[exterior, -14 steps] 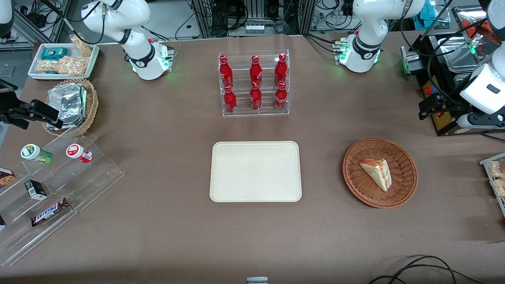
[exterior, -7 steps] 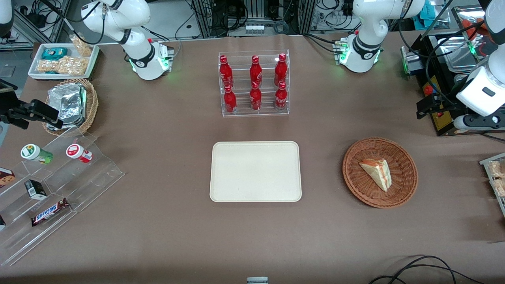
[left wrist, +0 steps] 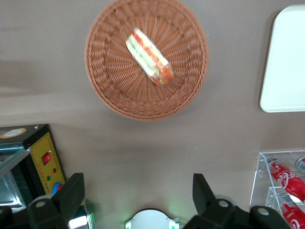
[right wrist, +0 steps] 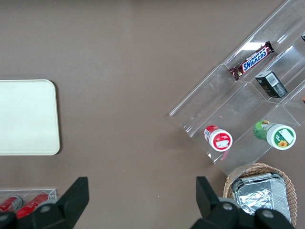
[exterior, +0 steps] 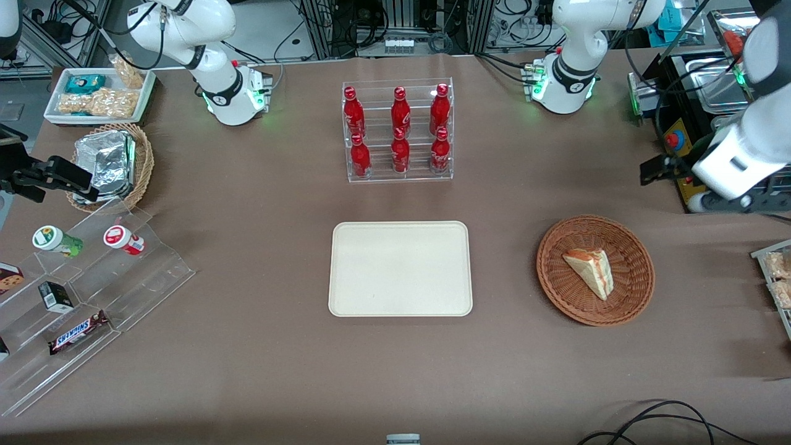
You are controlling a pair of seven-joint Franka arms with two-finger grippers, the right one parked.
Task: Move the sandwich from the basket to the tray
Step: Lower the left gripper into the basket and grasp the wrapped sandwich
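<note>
Resting in the round reddish-brown woven wicker basket (exterior: 595, 269), the small triangular sandwich wedge of pale bread (exterior: 591, 269) lies near the basket's middle, clear of the rim all round. The basket sits on the brown table (exterior: 259, 204) toward the working arm's end, well apart from the flat cream-beige rectangular tray (exterior: 400, 269), which lies bare at the table's centre. Open brown surface separates tray and basket, and more lies between both and the table edge nearest the front camera.

The left arm's gripper (left wrist: 138, 191) hangs high above the table, farther from the front camera than the basket and near the working arm's end of the table. Its two dark fingers (left wrist: 72, 194) stand wide apart, holding nothing.

The left wrist view shows the sandwich's cut side with red, orange and green layers; the front view shows mainly pale bread with an orange edge. Only the front view shows the clear acrylic rack of red bottles (exterior: 398, 131) whole, standing farther from that camera than the tray.
</note>
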